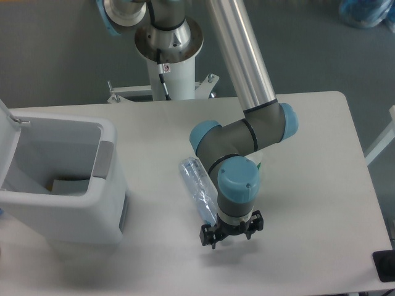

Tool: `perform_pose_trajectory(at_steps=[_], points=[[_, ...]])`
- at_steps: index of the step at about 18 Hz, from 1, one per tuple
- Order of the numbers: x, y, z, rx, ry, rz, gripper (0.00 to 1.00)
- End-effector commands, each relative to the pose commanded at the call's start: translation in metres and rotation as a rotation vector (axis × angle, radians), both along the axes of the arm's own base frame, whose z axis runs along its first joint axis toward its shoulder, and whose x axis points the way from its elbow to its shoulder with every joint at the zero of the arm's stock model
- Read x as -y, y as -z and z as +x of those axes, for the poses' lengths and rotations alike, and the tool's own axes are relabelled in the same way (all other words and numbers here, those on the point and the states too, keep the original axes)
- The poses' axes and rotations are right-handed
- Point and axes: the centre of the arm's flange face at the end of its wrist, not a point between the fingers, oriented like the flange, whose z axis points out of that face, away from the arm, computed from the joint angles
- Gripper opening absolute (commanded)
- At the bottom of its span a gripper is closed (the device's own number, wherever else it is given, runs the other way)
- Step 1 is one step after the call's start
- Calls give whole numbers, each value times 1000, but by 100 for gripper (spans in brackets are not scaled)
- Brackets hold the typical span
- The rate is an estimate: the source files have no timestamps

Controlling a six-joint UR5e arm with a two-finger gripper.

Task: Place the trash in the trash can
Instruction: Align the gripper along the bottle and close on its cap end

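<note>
White table (pixel 308 185) surface fills most of the view, its far edge toward 12 o'clock. At 9 o'clock stands the trash can (pixel 68 209), a boxy white bin with a grey side panel; its lid (pixel 9 139) is swung open to the left, and a pale flat object lies on the bin floor. The arm (pixel 241 80) descends from its base at 12 o'clock, bends near the table centre and points its wrist straight down. The bottle (pixel 196 188), crushed, clear and bluish, lies on the table at the centre, running from 11 o'clock to 5 o'clock; its lower end passes under the wrist, and the cap is hidden. The gripper (pixel 231 231) sits at 6 o'clock from the wrist, low over the table, directly at the bottle's lower end. The black fingers show below the wrist housing, spread wide open; any contact with the bottle cannot be determined. A small green-and-white piece shows at the wrist's 2 o'clock edge; its identity cannot be confirmed.
</note>
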Motion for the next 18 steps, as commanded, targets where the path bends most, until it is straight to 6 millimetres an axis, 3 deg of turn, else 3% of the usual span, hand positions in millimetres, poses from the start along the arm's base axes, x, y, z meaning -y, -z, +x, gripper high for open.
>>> perform_pose_trajectory(at_steps=[4,15,18], points=[[1,3,2,5,1,-4,78],[7,6,13,16,4,-16,67],[7,4,13,10,3,-10,58]])
